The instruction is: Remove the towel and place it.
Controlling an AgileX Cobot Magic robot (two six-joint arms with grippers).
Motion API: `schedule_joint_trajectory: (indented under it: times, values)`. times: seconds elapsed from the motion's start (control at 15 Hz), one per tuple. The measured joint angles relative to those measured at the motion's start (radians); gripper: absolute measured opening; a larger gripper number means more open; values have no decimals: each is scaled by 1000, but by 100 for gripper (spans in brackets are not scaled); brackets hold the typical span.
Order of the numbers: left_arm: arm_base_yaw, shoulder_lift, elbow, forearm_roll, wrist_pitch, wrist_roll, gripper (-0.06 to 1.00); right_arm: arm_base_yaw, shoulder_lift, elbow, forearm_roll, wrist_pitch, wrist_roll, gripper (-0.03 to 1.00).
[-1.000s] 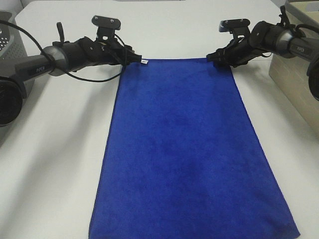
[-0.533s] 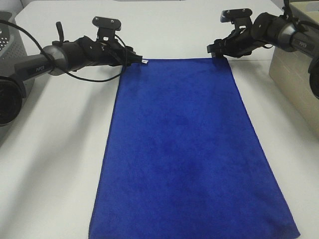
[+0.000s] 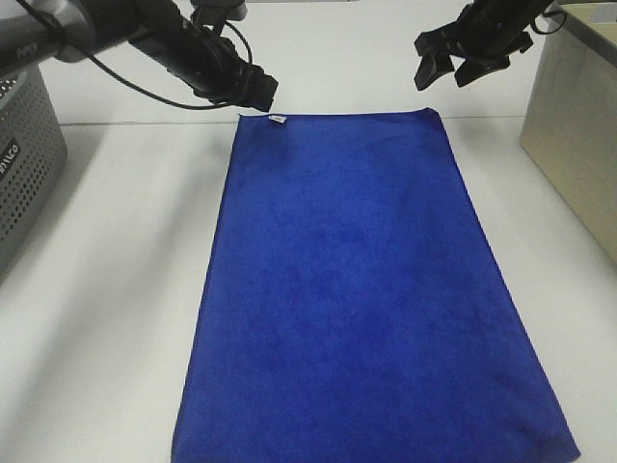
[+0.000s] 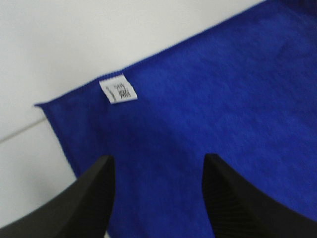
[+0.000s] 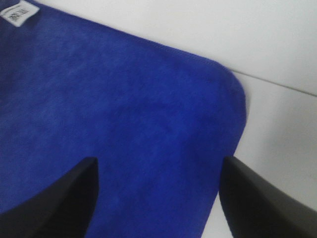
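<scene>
The deep-blue towel (image 3: 362, 289) lies spread flat on the white table, its long side running from the far edge toward the near edge. Its small white tag (image 3: 277, 120) sits at the far left corner and shows in the left wrist view (image 4: 118, 90). My left gripper (image 3: 262, 90) is open and empty, raised just above that corner; the towel (image 4: 208, 124) lies below its fingers (image 4: 94, 198). My right gripper (image 3: 446, 66) is open and empty, raised above the far right corner of the towel (image 5: 124, 124).
A grey perforated basket (image 3: 24, 164) stands at the left edge. A beige box (image 3: 574, 135) stands at the right edge. White table surface (image 3: 116, 318) lies on both sides of the towel.
Both grippers have let go of the towel's far corners, opened and risen away from the table. The towel stays flat where it lay.
</scene>
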Motion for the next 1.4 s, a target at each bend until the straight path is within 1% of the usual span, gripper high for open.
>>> schedule_joint_trajectory:
  times: [0.07,0.13,0.2,0.27,0.33,0.4,0.53,0.67,0.73,0.93,1.07,1.13,1.27,1.4]
  values:
    - [0,-42,0,79,117,-84,53,0,-36,0,8,52,1,66]
    - [0,-80,-1,154,213,-168,55,0,-79,0,9,104,2,68]
    - [0,-112,-1,209,304,-272,57,0,-115,0,0,144,2,72]
    - [0,-143,-1,251,367,-357,58,3,-152,0,-27,151,3,76]
    - [0,-178,-1,291,410,-420,58,7,-185,0,-61,159,14,79]
    - [0,-213,-1,321,442,-463,58,8,-213,0,-93,160,55,80]
    - [0,-272,-2,374,455,-480,58,8,-284,0,-179,165,136,81]
    - [8,-330,-2,454,458,-486,58,7,-350,0,-250,166,187,81]
    - [52,-386,2,490,459,-490,58,7,-435,35,-257,166,211,81]
    - [151,-509,70,494,459,-490,58,7,-642,260,-317,166,239,81]
    - [226,-629,200,489,459,-504,58,7,-808,450,-372,166,274,81]
    - [242,-665,244,485,459,-506,58,7,-852,499,-385,166,288,81]
    - [318,-818,439,480,459,-512,58,7,-1020,669,-393,167,331,81]
    - [364,-993,671,479,453,-522,58,7,-1177,837,-393,168,368,81]
